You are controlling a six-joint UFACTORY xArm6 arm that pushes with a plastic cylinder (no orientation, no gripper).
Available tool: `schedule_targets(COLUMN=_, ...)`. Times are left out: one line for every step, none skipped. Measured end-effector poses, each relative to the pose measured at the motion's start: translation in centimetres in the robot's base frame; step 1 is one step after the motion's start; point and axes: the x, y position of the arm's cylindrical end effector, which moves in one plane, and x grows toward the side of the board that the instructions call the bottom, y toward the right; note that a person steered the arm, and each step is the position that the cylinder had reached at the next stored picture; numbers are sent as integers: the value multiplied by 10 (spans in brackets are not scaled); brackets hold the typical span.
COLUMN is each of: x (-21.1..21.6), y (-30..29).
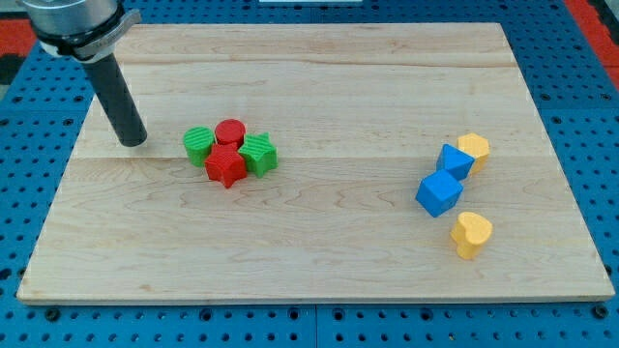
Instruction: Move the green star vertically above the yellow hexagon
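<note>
The green star (258, 153) sits left of centre in a tight cluster with a red star (226, 166), a red cylinder (230, 132) and a green cylinder (199, 145). The yellow hexagon (473, 148) is at the view's right, touching a blue block (454, 161). My tip (134, 141) rests on the board left of the cluster, a short gap from the green cylinder and farther from the green star.
A second blue cube (438, 193) lies just below the first blue block. A yellow heart (471, 234) lies below that. The wooden board (319, 251) sits on a blue pegboard surface (19, 193).
</note>
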Motion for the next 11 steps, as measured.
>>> schedule_targets(x=26, y=14)
schedule_targets(x=43, y=47)
schedule_targets(x=40, y=78)
schedule_targets(x=37, y=124)
schedule_targets(x=23, y=170)
schedule_targets(x=9, y=193)
schedule_targets(x=-2, y=228)
schedule_targets(x=-9, y=270)
schedule_targets(x=-41, y=285)
schedule_targets(x=-34, y=301)
schedule_targets(x=-41, y=285)
